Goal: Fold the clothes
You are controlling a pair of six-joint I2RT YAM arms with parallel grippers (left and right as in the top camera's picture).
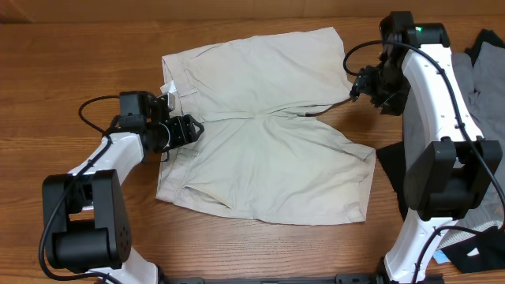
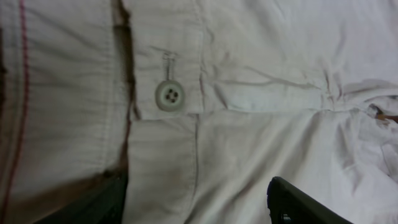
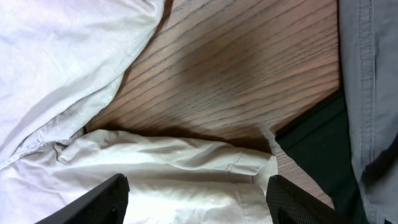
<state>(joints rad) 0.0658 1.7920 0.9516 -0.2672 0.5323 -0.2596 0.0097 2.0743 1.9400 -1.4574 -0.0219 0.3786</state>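
Observation:
The light beige shorts (image 1: 268, 134) lie spread flat on the wooden table, waistband to the left and legs to the right. My left gripper (image 1: 186, 130) is open over the waistband. In the left wrist view its fingers (image 2: 199, 208) straddle the fabric just below the pale button (image 2: 169, 95). My right gripper (image 1: 364, 83) is open at the right end of the far leg. In the right wrist view its fingers (image 3: 196, 205) hang over the hem of a beige leg (image 3: 186, 168). Neither gripper holds anything.
A grey garment (image 1: 473, 75) and a black garment (image 1: 392, 167) lie at the right of the table, next to the right arm. They also show in the right wrist view, grey (image 3: 370, 74) and black (image 3: 317, 146). Bare wood (image 3: 236, 68) lies between the legs.

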